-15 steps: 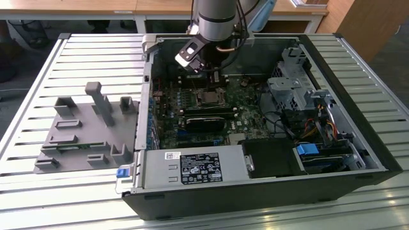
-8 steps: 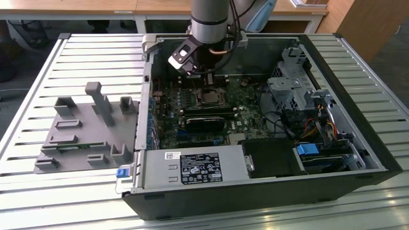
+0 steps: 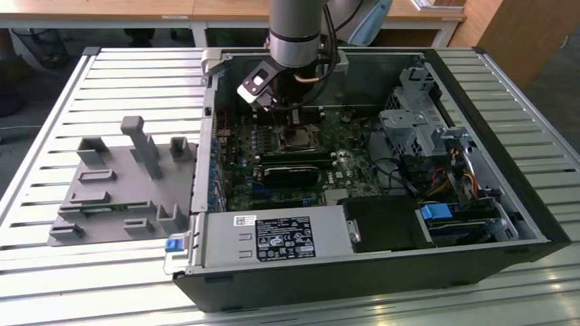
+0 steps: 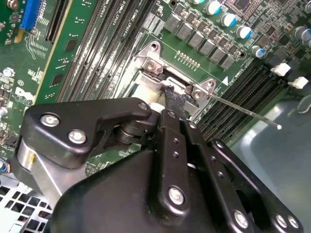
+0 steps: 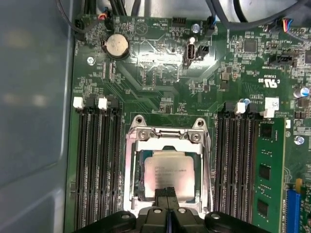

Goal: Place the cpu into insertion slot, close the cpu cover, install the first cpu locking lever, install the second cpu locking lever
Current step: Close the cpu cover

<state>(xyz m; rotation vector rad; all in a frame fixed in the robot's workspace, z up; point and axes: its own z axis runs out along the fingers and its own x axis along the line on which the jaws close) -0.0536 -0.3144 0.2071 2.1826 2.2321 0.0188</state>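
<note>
Arm: the arm (image 3: pixel 295 34) reaches down from above into the open computer case (image 3: pixel 363 285), which lies on a slatted table (image 3: pixel 91 272).
Gripper position: the gripper (image 5: pixel 167 191) stands over the socket area of the green circuit board (image 5: pixel 160 73), with its tips at the edge of the cpu.
Gripper state: the fingers (image 5: pixel 162 193) are pressed together with only a thin seam between them. I can see nothing held between them.
CPU: the cpu (image 5: pixel 170 172) lies flat in the insertion slot (image 5: pixel 140 170), metal top up. The slot's dark frame shows around it.
CPU cover: the cpu cover (image 5: pixel 131 174) is down over the socket, and the chip shows through its cut-out middle.
Locking lever: in the second wrist view a thin metal lever (image 4: pixel 243 110) angles out from the socket's corner, crosses the neighbouring memory slots and is not latched. The gripper's (image 4: pixel 171 97) tips sit at the socket bracket, near the lever's root.
Memory: rows of dark memory slots (image 5: pixel 97 160) flank the socket on both sides, and one green memory module (image 5: pixel 269 170) is fitted.
Battery: a coin cell (image 5: pixel 116 46) sits on the board, well apart from the socket.
Outside the case: a grey fixture (image 3: pixel 118 190) rests on the table at the exterior view's left.
</note>
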